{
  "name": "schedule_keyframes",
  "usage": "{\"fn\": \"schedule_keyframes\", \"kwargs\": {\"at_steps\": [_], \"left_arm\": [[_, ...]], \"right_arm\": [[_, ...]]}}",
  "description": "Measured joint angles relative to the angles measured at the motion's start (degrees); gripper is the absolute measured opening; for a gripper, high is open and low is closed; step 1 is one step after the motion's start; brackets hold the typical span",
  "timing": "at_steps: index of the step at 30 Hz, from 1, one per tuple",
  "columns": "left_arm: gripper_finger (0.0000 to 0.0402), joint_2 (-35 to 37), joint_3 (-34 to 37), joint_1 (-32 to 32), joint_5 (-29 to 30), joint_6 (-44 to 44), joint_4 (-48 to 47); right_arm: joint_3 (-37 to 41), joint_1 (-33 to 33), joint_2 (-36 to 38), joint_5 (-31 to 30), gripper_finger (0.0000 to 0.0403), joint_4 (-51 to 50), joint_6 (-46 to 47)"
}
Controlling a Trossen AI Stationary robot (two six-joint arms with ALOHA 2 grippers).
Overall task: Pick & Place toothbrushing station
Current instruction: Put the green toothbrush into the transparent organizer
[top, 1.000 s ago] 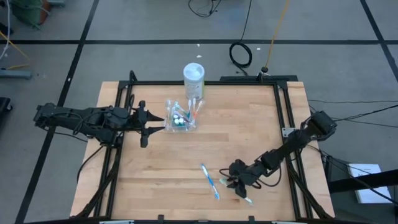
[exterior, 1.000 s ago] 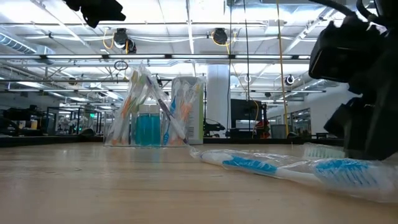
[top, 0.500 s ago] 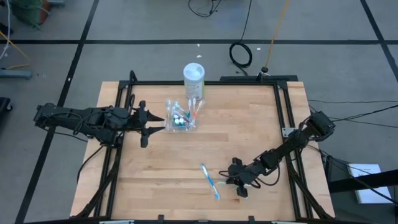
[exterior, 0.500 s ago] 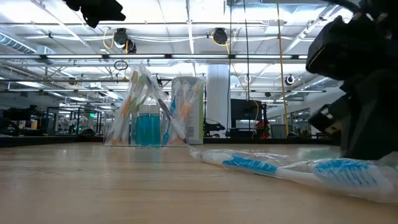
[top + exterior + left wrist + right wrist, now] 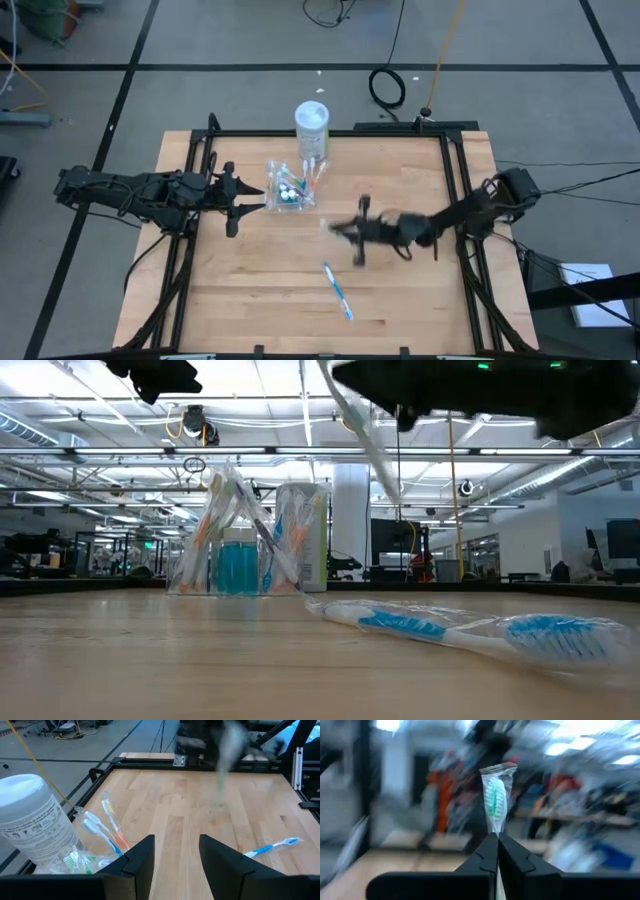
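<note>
Right claw (image 5: 497, 840) clamped on wrapped toothbrush (image 5: 495, 800) | bristles green | clear wrapper

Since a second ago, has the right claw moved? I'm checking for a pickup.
Yes. The right claw, shut on a wrapped toothbrush, moved from the table's near edge toward the clear cup.

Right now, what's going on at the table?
The right gripper is shut on a wrapped green toothbrush and carries it above the middle of the table, heading toward the cup of brushes and blue tubes near the far edge. A blue toothbrush lies on the near part of the table. The left gripper hovers open beside the cup. A white canister stands behind the cup.
</note>
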State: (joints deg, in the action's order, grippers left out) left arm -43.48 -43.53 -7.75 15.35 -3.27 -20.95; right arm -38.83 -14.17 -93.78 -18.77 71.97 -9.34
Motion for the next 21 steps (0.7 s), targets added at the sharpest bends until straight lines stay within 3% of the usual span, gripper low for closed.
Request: {"fn": "schedule_keyframes", "kwargs": {"at_steps": [3, 8, 15, 21], "left_arm": [[0.0161, 0.0, 0.0, 0.0, 0.0, 0.1, 0.0], [0.0161, 0.0, 0.0, 0.1, 0.1, 0.1, 0.0], [0.0161, 0.0, 0.0, 0.1, 0.2, 2.4, 0.3], [0.0161, 0.0, 0.0, 0.1, 0.2, 4.1, 0.0]], "right_arm": [[-2.4, 6.5, -1.5, 3.4, 0.0001, 6.1, 2.9], [-8.8, 14.4, -6.0, 7.0, 0.0001, 1.8, 8.1], [-16.7, 18.6, -16.1, 7.1, 0.0000, 8.1, 2.4], [-23.6, 20.8, -24.0, 6.9, 0.0000, 8.0, 3.6]]}}
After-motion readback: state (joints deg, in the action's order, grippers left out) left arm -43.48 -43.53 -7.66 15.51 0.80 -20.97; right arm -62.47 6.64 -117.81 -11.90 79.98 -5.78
